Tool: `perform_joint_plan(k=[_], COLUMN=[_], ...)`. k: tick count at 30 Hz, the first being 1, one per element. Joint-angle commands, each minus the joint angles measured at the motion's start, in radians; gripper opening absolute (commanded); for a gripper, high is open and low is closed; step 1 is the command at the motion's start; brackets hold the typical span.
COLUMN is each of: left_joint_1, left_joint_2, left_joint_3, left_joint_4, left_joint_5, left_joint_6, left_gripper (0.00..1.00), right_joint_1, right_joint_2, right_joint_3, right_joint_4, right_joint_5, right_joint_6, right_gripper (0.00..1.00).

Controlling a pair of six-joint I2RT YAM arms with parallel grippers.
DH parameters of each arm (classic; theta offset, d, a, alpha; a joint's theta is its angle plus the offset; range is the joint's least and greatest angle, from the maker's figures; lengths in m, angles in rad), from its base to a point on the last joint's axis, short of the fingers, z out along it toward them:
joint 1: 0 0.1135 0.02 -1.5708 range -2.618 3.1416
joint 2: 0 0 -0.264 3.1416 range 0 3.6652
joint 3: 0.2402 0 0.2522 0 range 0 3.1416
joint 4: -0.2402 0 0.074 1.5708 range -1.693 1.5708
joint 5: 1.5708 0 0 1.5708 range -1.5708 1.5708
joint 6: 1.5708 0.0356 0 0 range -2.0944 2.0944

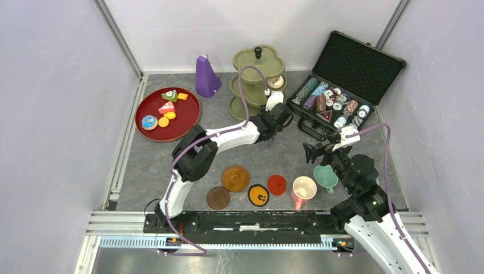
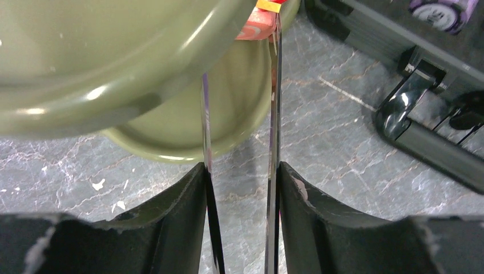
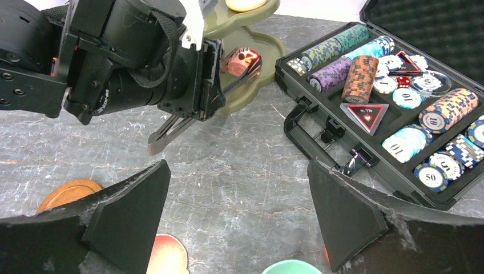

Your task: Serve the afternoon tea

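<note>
A grey, marble-veined tabletop [image 1: 142, 162] fills a booth of pale walls [image 1: 51, 114], with an aluminium rail [image 1: 122, 142] along its left edge

Far left of the olive-green three-tier stand [image 1: 248, 63], a red tray [image 1: 185, 120] holding small colourful cakes [image 1: 166, 108] lies close to that rail. A purple pyramid [image 1: 206, 77] stands just left of the stand.

The left gripper [image 2: 241, 68] reaches in at the stand's right side, under a tier's rim. Its thin fingers are about half open, with a red pastry [image 3: 242, 61] at their tips over a lower tier; whether they pinch it cannot be told.

Right of the stand, an open black case [image 1: 357, 65] of striped poker chips [image 1: 331, 103] sits near the right wall.

Nearer the arm bases than the stand, four round coasters [image 1: 236, 178] lie in a loose row, then a pink mug [image 1: 303, 187] and a teal mug [image 1: 325, 176] side by side. The right gripper [image 3: 237, 168] hangs above bare stone beyond the mugs, fingers spread wide and holding nothing.

Open tabletop runs between the stand and the coasters, crossed only by the left arm; the gap between stand and case is narrow
</note>
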Motion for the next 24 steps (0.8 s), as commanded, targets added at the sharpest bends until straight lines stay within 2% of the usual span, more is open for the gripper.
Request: perform_joint_plan(k=[1,8,13,15,24], left_joint_1=[0.004,0.013,0.032,0.038,0.038], left_joint_2=[0.030,0.063,0.076,0.074,-0.018], left_joint_3=[0.089,0.100,0.101,0.100,0.027], left_joint_4=[0.080,0.090,0.074,0.062,0.050], left_joint_5=[-0.058,-0.044,-0.022,-0.012,0.071], left_joint_6=[-0.069,-0.093,-0.122,-0.131,-0.122], left_gripper=[0.53,0.55,0.66,0.68,0.72], right_joint_1=[-0.003,-0.003,-0.003,-0.003,-0.003], right_joint_2=[-0.003,-0.001,-0.003,-0.002,0.015], right_joint_3=[0.035,0.035,0.028,0.028,0.024], right_joint_4=[0.012,0.011,0.010,0.012,0.029], right_joint_5=[0.010,0.011,0.013,0.012,0.000], right_joint_6=[-0.008,-0.008,-0.005,-0.004,0.003], right_gripper=[0.98,0.98,0.98,0.98,0.98])
